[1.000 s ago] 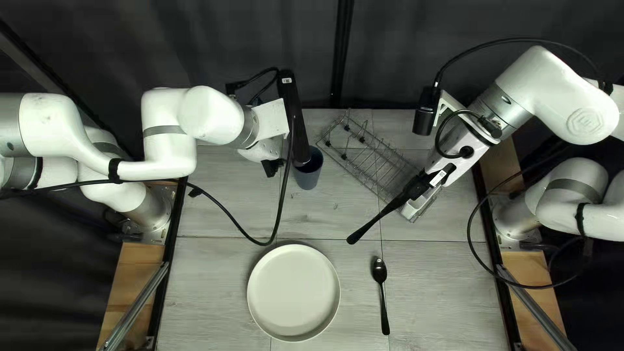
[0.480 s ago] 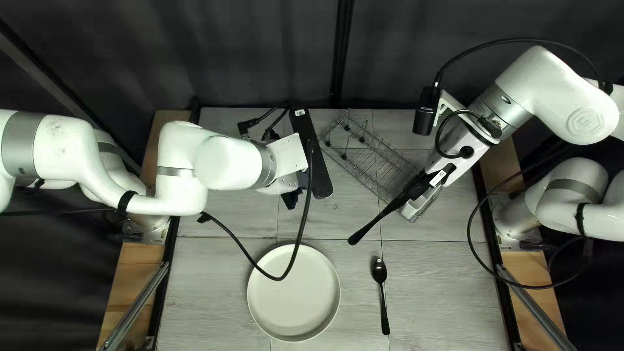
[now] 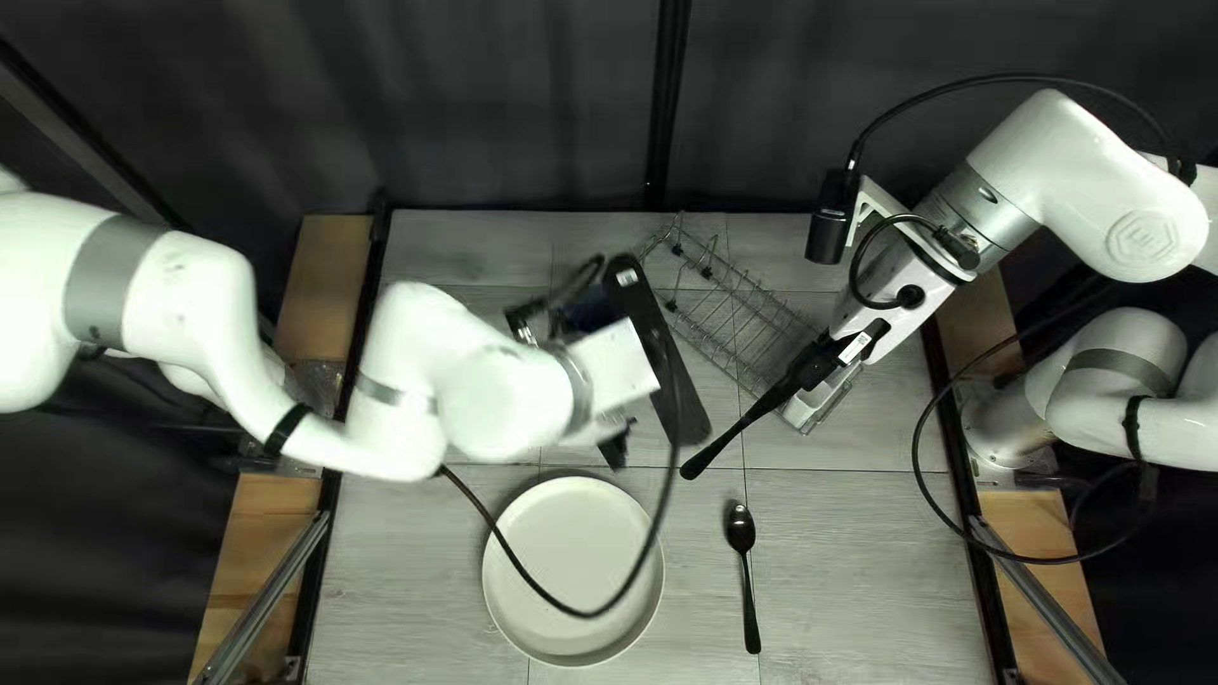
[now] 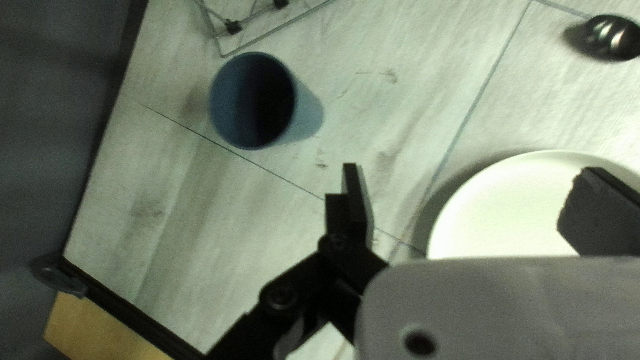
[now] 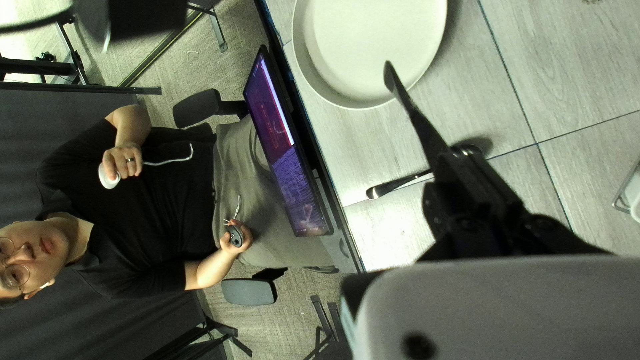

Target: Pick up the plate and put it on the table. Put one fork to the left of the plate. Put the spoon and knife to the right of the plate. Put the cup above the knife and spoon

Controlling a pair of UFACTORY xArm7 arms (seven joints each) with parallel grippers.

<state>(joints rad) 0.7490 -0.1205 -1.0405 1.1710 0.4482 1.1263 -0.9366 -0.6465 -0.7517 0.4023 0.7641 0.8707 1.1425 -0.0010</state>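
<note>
The plate looked smooth and matt, like ceramic; the cup had a smooth, dull, plastic-like wall; the spoon shone like polished dark metal; the rack was thin metal wire; the tabletop showed matt wood grain; the curtain was dull cloth; the right arm's shell was smooth and glossy.

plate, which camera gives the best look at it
Top left view: the plate shows almost whole, just a cable across. The left wrist view shows part, behind one finger; the right wrist view shows part, a utensil overlapping.
</note>
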